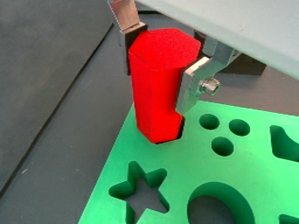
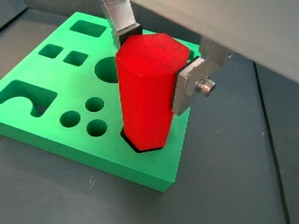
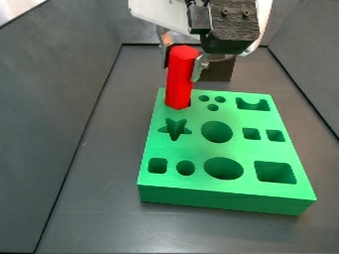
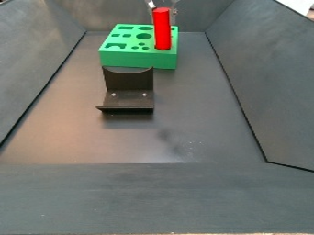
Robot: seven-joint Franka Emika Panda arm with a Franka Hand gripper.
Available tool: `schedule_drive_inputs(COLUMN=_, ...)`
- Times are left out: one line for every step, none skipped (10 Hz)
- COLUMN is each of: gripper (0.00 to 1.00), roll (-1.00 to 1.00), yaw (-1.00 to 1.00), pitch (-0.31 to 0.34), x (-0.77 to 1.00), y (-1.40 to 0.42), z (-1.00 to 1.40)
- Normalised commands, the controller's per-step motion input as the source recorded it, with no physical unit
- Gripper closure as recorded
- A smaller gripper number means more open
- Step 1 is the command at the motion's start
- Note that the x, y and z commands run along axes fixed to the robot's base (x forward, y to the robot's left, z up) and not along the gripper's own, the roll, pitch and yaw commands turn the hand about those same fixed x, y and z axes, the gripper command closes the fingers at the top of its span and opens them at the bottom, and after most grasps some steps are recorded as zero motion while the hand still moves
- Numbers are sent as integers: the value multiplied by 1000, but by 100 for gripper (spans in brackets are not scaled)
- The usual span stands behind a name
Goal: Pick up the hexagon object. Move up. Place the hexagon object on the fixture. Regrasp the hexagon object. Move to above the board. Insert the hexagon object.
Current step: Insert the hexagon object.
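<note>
Dark matte floor | board | gripper clamped on upright hexagon object, tip entering corner hex hole | fixture empty | advice: keep vertical, facets aligned, descend slowly, release once seated.

Hexagon object upright in board corner hole

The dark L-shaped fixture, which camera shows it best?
A side view, the only one with the dark L-shaped fixture unobstructed on the floor before the green board. The others mainly frame the gripper holding the red hexagonal peg over the board.
</note>
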Motion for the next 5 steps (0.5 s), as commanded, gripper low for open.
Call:
schedule_drive_inputs(gripper=100, roll=0, yaw=91, pitch=0, x=20, y=0, z=-129)
schedule_drive_inputs(gripper=100, roll=-9, yaw=97, pitch=-3, x=114, y=0, z=-226)
schedule_drive_inputs(gripper=100, roll=-17, yaw=34, pitch=0, x=189, y=0, z=-151)
schedule_drive_inputs(gripper=100, roll=0, yaw=40, pitch=0, x=146, y=0, z=-134)
schedule_drive_inputs(gripper=100, roll=0, yaw=100, pitch=0, x=117, y=0, z=-146)
